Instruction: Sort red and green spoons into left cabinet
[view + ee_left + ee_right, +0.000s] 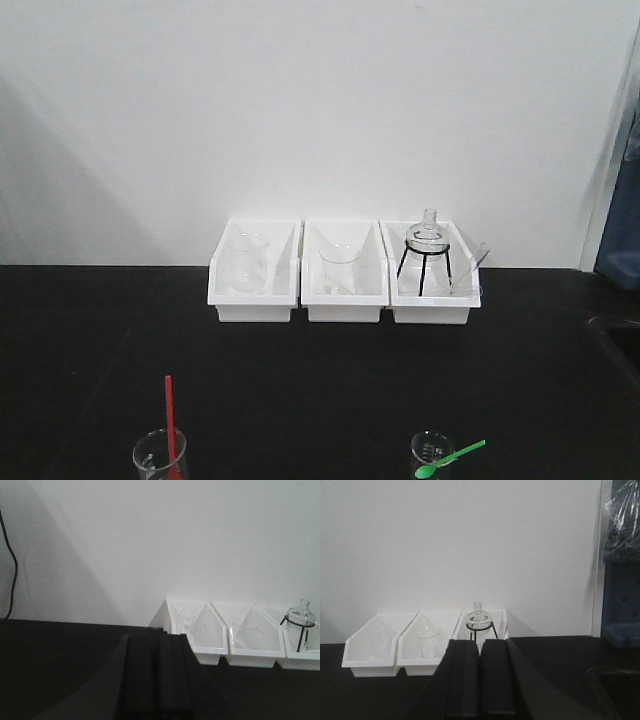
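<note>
The red spoon [169, 415] stands upright in a clear beaker [150, 460] at the front left of the black table. At the front right, the green spoon [452, 459] lies slanted across the rim of a second clear beaker [430, 447]. Neither gripper appears in the front view. In the left wrist view my left gripper [159, 636] is shut with nothing held, hanging over the table left of the bins. My right gripper [480, 641] is also shut and empty, pointing at the rightmost bin. The left cabinet is out of view.
Three white open bins [344, 300] stand in a row against the white wall, two holding clear beakers. The right one holds a glass flask on a black wire stand [428, 240]. A blue object [620, 265] and a recessed edge [615, 335] sit at far right.
</note>
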